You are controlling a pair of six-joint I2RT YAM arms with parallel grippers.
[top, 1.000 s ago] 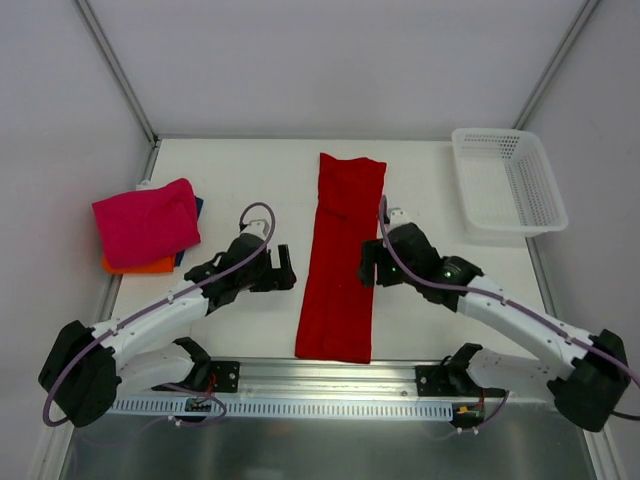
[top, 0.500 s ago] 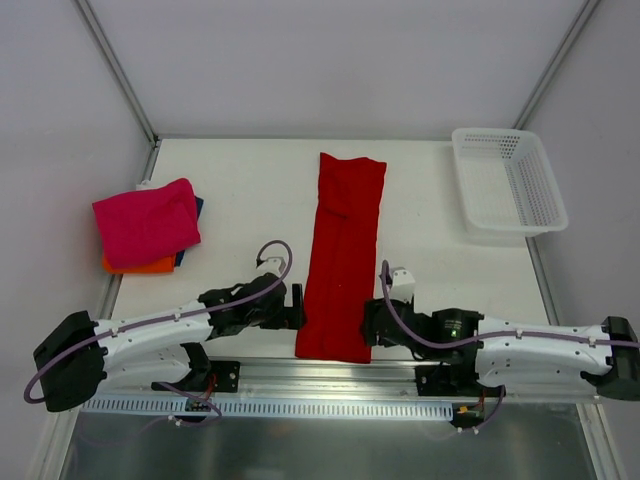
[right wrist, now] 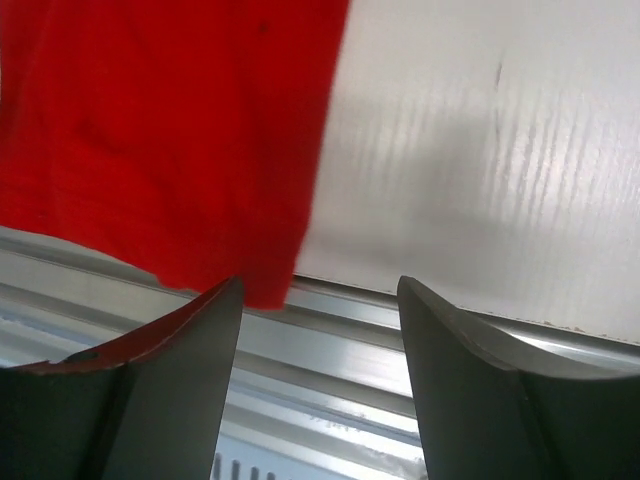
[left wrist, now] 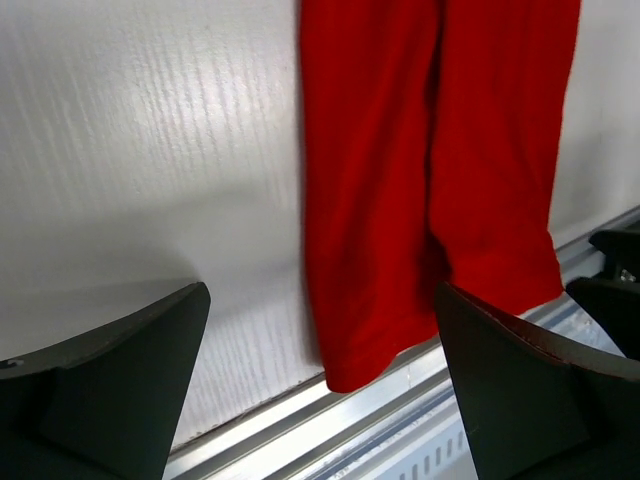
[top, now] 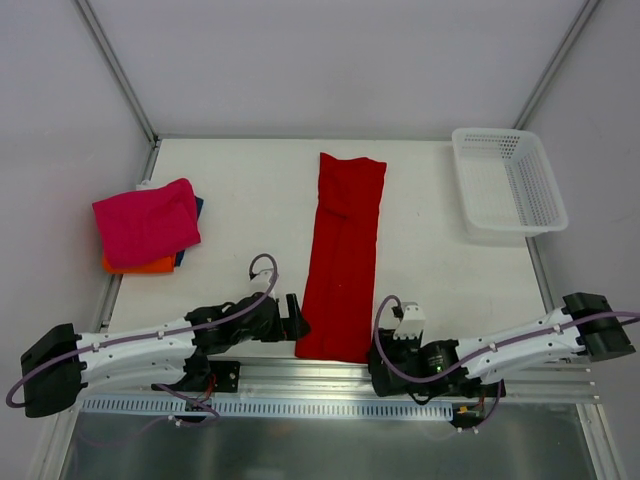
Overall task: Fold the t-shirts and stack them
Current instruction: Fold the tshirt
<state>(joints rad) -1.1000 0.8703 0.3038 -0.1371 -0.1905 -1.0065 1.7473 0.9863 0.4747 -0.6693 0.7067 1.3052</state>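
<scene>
A bright red t-shirt (top: pixel 342 255), folded into a long narrow strip, runs from the far middle of the table to its near edge. My left gripper (top: pixel 297 318) stands open at the strip's near left corner (left wrist: pixel 360 365), which lies between its fingers (left wrist: pixel 110 380). My right gripper (top: pixel 381 352) is open at the near right corner (right wrist: pixel 262 285), which lies just inside its left finger (right wrist: pixel 170 370). Neither gripper holds cloth. Folded t-shirts (top: pixel 146 222) are stacked at the left: magenta on top, orange and blue beneath.
A white mesh basket (top: pixel 507 185) stands at the far right of the white table (top: pixel 440 260). A metal rail (top: pixel 330 375) runs along the near edge, right under both grippers. The red hem slightly overhangs that edge.
Both arms have drawn back from the middle of the red strip to its near corners at the table edge. The shirt has not moved.
</scene>
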